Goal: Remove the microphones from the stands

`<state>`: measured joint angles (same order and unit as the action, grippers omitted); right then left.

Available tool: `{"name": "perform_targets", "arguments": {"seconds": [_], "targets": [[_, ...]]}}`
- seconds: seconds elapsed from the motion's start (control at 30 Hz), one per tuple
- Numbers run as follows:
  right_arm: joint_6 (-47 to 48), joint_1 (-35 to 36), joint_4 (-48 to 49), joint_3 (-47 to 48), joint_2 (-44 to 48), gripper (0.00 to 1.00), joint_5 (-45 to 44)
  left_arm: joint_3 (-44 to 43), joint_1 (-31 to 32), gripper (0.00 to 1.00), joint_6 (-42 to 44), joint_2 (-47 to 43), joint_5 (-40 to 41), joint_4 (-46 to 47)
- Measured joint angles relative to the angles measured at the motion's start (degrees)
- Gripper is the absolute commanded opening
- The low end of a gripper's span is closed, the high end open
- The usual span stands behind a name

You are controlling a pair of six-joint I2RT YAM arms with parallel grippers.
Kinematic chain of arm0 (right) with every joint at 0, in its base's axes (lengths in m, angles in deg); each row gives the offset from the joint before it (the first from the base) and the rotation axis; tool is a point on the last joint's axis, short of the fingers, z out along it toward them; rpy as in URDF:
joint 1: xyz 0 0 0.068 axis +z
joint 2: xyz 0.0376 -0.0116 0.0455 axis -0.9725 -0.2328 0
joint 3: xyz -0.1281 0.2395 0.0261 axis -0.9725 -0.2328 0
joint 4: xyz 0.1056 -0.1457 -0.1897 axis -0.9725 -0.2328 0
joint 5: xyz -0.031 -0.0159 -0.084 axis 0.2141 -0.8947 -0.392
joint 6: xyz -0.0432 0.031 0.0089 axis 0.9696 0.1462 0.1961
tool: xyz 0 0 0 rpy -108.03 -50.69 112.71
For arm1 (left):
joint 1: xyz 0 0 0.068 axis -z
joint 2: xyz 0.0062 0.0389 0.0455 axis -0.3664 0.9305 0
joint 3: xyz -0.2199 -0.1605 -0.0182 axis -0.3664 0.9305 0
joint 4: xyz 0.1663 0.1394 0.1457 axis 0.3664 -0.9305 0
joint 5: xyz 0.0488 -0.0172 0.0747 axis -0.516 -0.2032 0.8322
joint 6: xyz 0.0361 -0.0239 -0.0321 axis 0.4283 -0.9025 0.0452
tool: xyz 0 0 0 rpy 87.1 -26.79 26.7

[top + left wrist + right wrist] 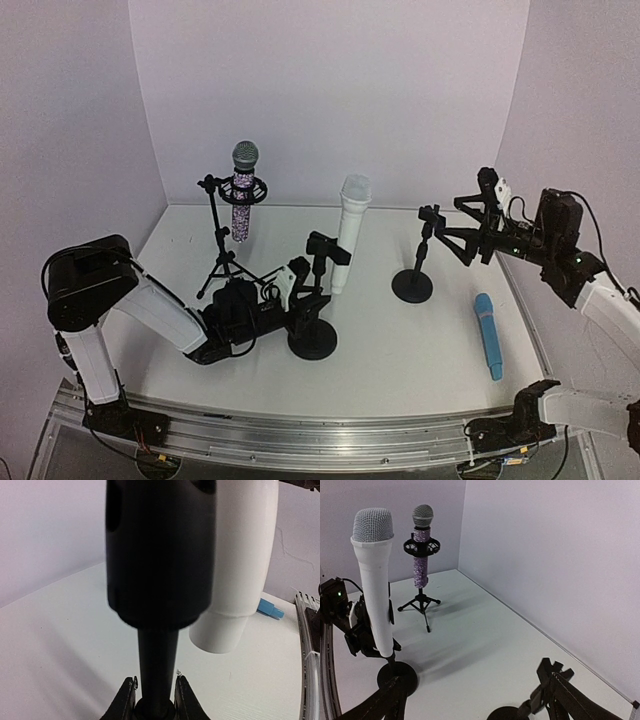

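A white microphone (350, 232) stands upright in the clip of a black round-base stand (312, 342) at the table's middle. My left gripper (305, 298) is low beside it, shut on the stand's thin post. In the left wrist view the gripper (155, 681) has both fingers pressed on the black post (157, 650), with the clip (160, 555) and the microphone (240, 565) above. My right gripper (452, 225) is open at the right, level with the clip of a second, empty stand (413, 285). The microphone (375, 590) also shows at the left of the right wrist view.
A purple glitter microphone (242, 195) sits in a tripod stand (222, 265) at the back left. A blue microphone (488, 335) lies flat near the table's right edge. Walls close in the back and both sides.
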<state>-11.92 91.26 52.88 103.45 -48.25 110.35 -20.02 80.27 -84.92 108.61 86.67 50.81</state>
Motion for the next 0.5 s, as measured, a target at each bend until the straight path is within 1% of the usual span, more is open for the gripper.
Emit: {"name": "perform_targets", "arguments": {"seconds": [0.1, 0.23, 0.4, 0.5], "targets": [[0.80, 3.92, -0.82, 1.47, -0.43, 0.93, -0.80, 1.77, 1.89, 0.00, 0.02, -0.92, 2.80, 0.49], [1.44, 7.68, -1.17, 2.97, -2.60, 0.93, -1.77, 1.96, 2.02, 0.00, -0.14, -0.92, 5.96, 1.29], [1.91, 10.16, -2.10, 3.73, -5.58, 0.93, -2.70, 1.75, 1.67, 0.00, -3.10, -0.17, 6.84, 3.41], [1.98, 11.06, -2.42, 3.87, -6.76, 0.93, -2.86, 0.51, 1.70, 0.00, -4.69, 2.12, 6.73, 4.63]]}}
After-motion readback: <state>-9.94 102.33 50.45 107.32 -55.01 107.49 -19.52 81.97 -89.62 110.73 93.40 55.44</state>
